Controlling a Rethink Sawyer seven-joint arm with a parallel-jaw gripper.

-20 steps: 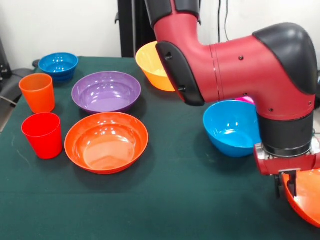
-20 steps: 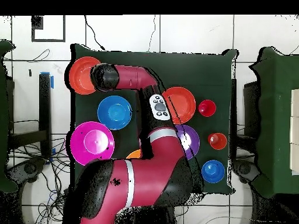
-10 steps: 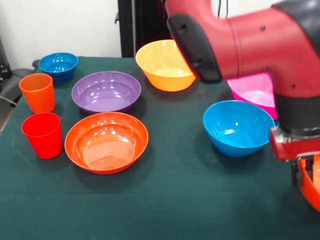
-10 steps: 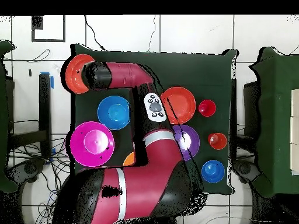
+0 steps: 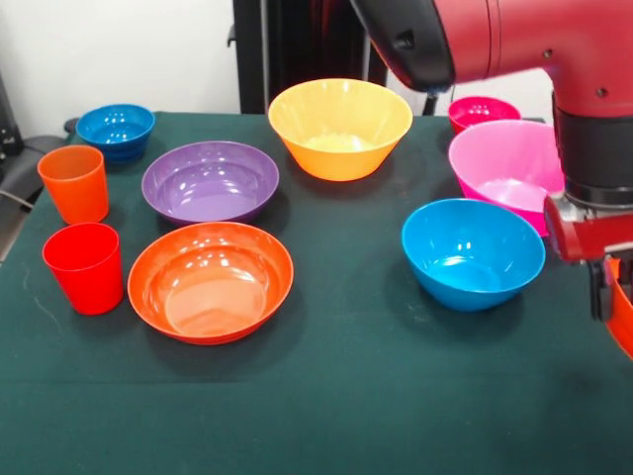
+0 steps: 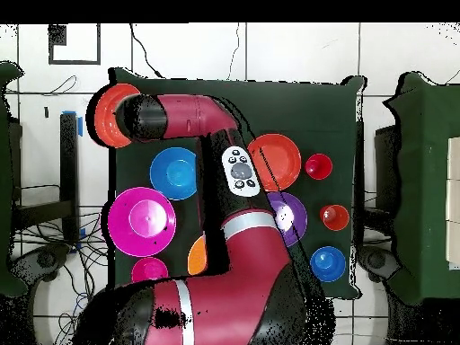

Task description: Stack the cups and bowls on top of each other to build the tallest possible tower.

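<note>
At the right edge of the table [image 5: 346, 396], the gripper [image 5: 605, 297] pinches the rim of a red-orange bowl [image 5: 623, 317], just right of the blue bowl [image 5: 473, 252] and near the large pink bowl [image 5: 504, 173].

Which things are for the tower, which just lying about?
Tower: large pink plastic bowl, yellow-orange bowl, purple bowl, big blue bowl, small blue bowl, pink-red bowl, flat red-orange bowl, tilted red-orange bowl, orange cup, red cup.
Lying about: cables, black post.
</note>
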